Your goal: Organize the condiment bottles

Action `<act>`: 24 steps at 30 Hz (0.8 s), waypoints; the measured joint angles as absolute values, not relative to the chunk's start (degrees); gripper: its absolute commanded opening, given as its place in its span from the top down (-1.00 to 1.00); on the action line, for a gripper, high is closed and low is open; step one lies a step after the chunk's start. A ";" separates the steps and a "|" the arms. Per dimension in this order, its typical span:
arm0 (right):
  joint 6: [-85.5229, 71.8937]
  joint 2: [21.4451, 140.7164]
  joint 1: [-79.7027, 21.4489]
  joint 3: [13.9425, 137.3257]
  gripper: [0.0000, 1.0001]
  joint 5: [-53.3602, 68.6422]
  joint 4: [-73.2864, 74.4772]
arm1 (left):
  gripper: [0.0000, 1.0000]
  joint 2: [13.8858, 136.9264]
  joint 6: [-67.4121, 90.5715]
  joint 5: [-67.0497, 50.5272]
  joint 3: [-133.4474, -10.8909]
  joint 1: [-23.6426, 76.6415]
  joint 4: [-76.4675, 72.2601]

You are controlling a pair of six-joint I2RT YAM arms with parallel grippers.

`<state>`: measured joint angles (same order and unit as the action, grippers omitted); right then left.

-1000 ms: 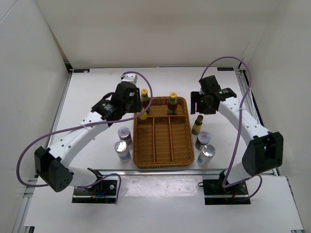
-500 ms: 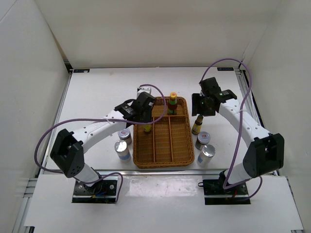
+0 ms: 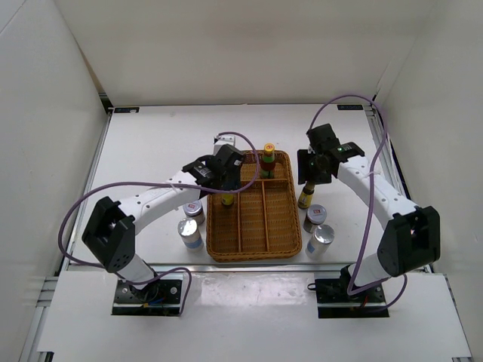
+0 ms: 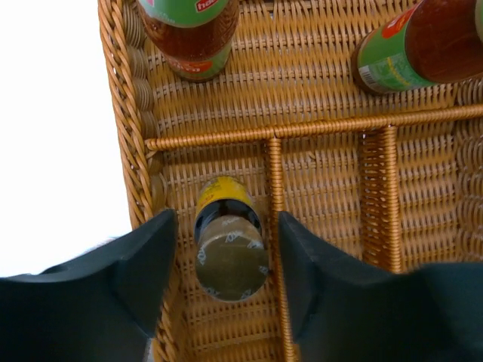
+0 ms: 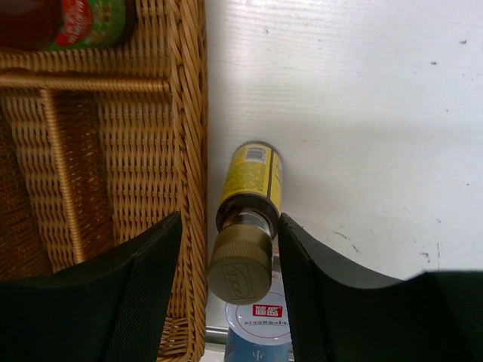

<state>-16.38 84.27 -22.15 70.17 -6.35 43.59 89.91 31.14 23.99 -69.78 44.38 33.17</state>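
My left gripper (image 4: 226,219) is open and straddles a small brown yellow-capped bottle (image 4: 230,253) that stands in the left front compartment of the wicker tray (image 3: 256,245); the jaws stand apart from it. Two tall green-necked bottles (image 4: 189,30) (image 4: 411,49) stand in the tray's back row. My right gripper (image 5: 230,219) is open around the other small brown bottle (image 5: 253,177), which stands on the table just right of the tray (image 5: 189,151). From above, the left gripper (image 3: 226,175) and the right gripper (image 3: 311,172) hover over these bottles.
Two silver-lidded jars (image 3: 194,210) (image 3: 189,230) stand left of the tray and two (image 3: 315,216) (image 3: 323,235) stand right of it, one just below the right gripper (image 5: 260,324). White walls enclose the table.
My left arm swung from the tray's back-left corner over the left compartment, set the small brown bottle down there and opened. My right gripper came down around the other small brown bottle.
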 measured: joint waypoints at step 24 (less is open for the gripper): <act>-15.40 81.91 -25.30 75.18 0.96 -14.92 50.74 | -1.00 63.26 21.41 36.75 -72.99 42.35 36.23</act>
